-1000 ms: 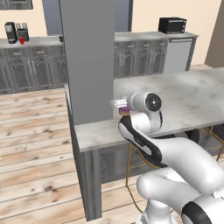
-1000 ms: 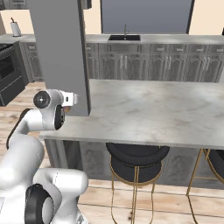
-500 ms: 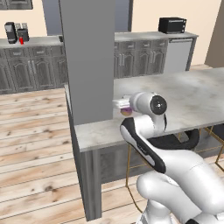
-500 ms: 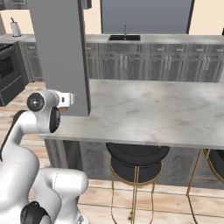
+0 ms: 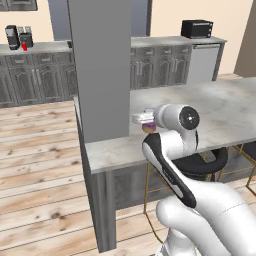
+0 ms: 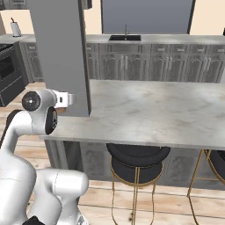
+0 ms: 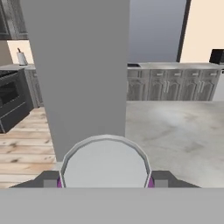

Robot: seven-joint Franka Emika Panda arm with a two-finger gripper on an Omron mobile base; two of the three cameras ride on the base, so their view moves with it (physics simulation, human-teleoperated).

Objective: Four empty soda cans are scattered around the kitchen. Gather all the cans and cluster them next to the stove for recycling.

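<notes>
My gripper [image 7: 105,180] is shut on a purple soda can [image 7: 105,162]; its silvery top fills the space between the two fingers [image 7: 50,179], with purple showing at both sides. From the left base view the can [image 5: 148,127] hangs under the white hand, just above the island counter [image 5: 225,107] beside the grey pillar [image 5: 100,70]. The black stove [image 6: 9,74] stands at the far left, also seen as the stove [image 7: 11,100] in the hand view. A small red can-like thing [image 5: 25,46] sits on the back counter.
The wide grey pillar [image 6: 61,52] rises right ahead of the hand. Black stools [image 6: 138,156] stand under the island's near edge. A sink [image 6: 125,38] and grey cabinets line the back wall; a microwave [image 5: 196,28] and a coffee machine [image 5: 12,36] sit on the other counter.
The arm's upper joints have shifted slightly sideways. The purple can stays between the fingers beside the pillar.
</notes>
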